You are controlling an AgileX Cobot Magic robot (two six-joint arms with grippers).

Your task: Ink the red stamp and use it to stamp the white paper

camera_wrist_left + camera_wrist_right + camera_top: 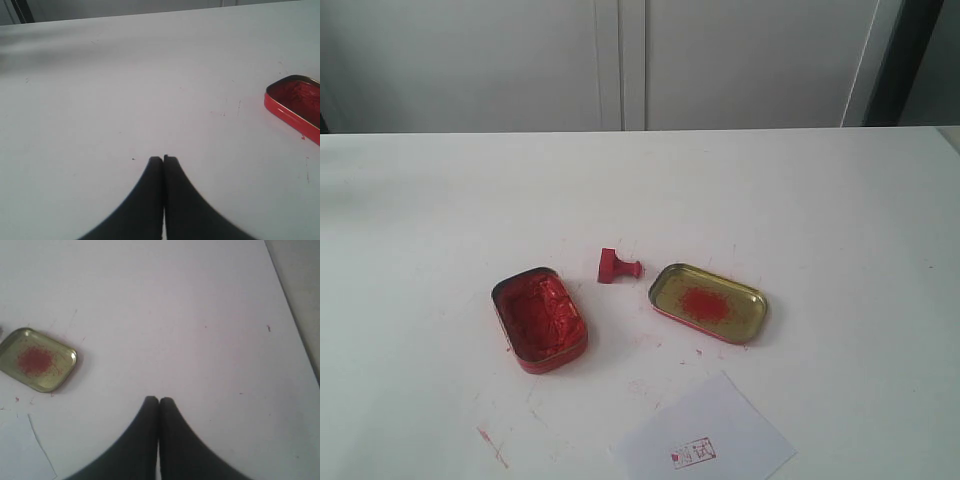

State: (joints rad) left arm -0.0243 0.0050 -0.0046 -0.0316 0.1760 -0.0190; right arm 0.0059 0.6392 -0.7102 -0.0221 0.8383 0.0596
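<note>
The exterior camera looked down across the table from its near side. The left wrist camera, close behind the left claw, shared the ink tin with it. The right wrist camera, behind the right claw, shared the gold lid.

A plain indoor workspace, more like a lab bench or an office than a home. A wide white tabletop fills most of the frame, marked with scattered red ink smudges at lower left. Across the top run flat, pale grey cabinet-like panels, split by a vertical seam at top centre, with a dark upright strip at upper right. A small white paper sheet bearing a red stamp print lies at the bottom edge.
</note>
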